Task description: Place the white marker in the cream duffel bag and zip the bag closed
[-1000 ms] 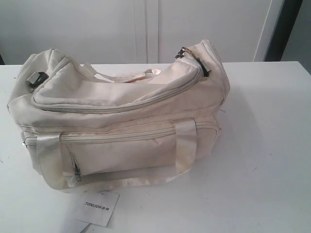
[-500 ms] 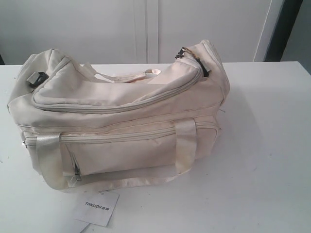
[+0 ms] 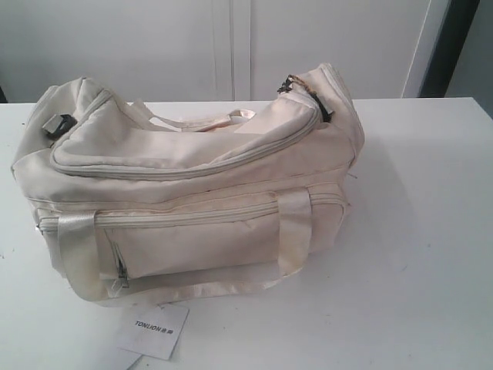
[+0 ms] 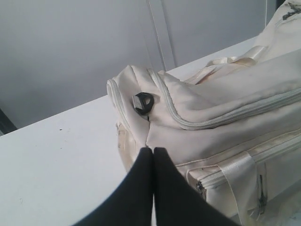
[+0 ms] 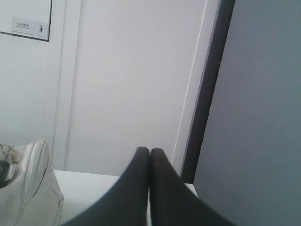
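The cream duffel bag [image 3: 192,193] lies on the white table [image 3: 416,254], its curved top zipper [image 3: 185,171] run shut along the lid. The white marker is out of view. Neither gripper appears in the exterior view. In the left wrist view my left gripper [image 4: 153,149] is shut with nothing in it, close to the end of the cream duffel bag [image 4: 221,117] near a black buckle [image 4: 143,103]. In the right wrist view my right gripper [image 5: 149,150] is shut and empty, pointing at the wall, with a corner of the cream duffel bag [image 5: 28,188] off to one side.
A white paper tag [image 3: 154,330] printed "TONLION" lies at the table's front edge by the bag. White wall panels [image 3: 231,46] stand behind the table. A dark door frame [image 3: 451,46] is at the back right.
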`<state>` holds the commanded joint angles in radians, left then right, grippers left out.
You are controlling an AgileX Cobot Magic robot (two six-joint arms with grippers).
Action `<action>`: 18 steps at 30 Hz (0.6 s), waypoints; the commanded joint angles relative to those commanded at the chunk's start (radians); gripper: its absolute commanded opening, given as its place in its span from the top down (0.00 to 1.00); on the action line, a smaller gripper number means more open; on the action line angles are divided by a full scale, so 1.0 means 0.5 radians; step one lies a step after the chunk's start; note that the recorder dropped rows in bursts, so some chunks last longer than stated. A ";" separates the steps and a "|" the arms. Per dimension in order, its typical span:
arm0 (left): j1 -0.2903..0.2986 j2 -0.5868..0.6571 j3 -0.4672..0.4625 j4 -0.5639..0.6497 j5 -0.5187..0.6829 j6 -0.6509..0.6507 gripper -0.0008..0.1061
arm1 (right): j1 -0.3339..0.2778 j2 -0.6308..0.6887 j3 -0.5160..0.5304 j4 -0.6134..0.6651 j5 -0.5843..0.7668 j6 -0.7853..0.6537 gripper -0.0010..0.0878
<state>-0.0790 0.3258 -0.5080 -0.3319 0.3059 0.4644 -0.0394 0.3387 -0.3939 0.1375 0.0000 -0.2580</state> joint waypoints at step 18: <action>0.000 -0.245 0.506 0.526 -0.268 -0.888 0.99 | 0.000 0.000 0.000 0.000 0.000 0.000 0.99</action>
<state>-0.0790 0.2032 -0.2550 -0.0690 0.1717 0.0203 -0.0394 0.3387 -0.3939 0.1375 0.0000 -0.2580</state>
